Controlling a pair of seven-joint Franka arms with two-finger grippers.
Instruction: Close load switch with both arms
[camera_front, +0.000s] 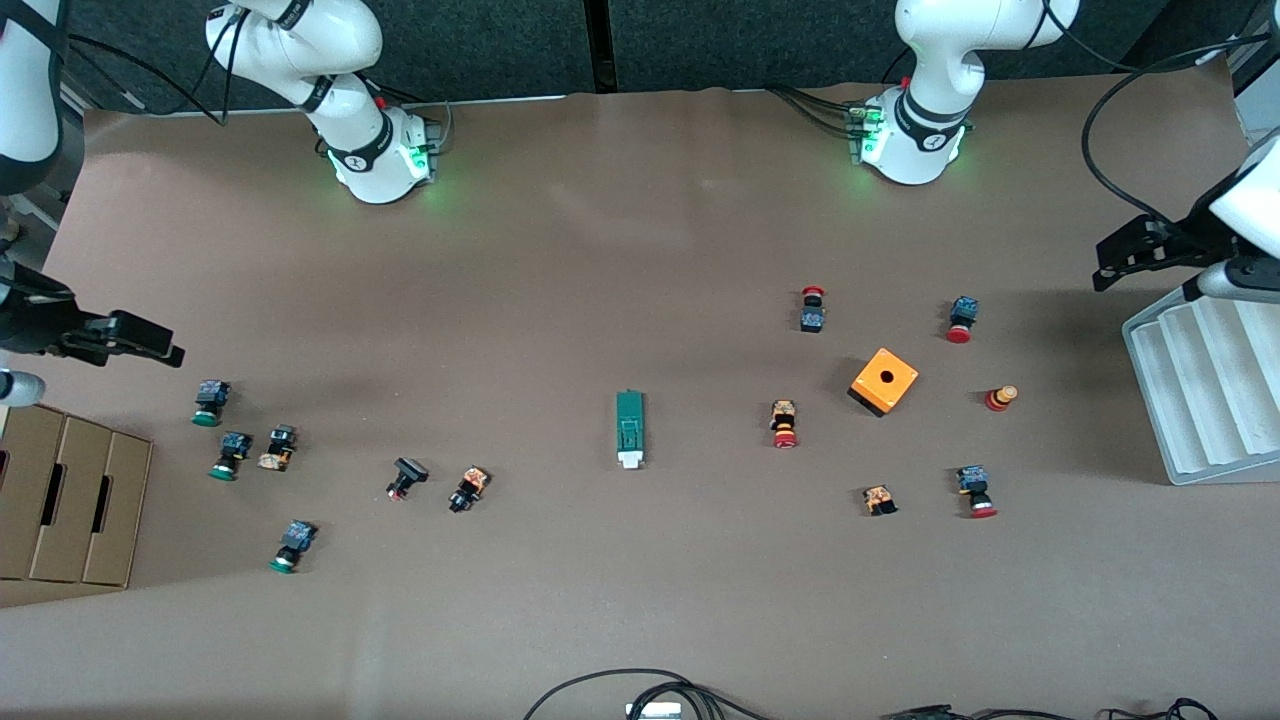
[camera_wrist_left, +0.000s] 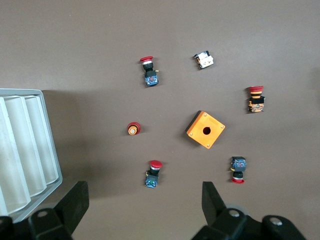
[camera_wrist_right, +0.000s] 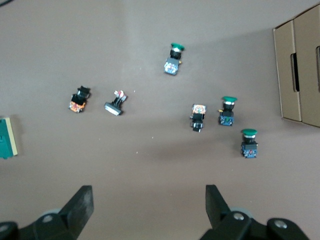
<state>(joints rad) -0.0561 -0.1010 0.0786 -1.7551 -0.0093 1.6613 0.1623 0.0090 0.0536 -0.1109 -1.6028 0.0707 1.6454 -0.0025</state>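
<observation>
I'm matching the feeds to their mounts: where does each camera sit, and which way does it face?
Front view: high across the table, facing both arms' bases; load switch lies mid-table.
Left wrist view: looks down past the open left gripper at the orange box.
Right wrist view: looks down past the open right gripper at green-capped buttons.
Shared: orange box in front and left wrist.

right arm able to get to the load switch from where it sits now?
Probably yes. The load switch lies alone mid-table; the right hand hangs open at its own end, with only small push buttons scattered low between.
</observation>
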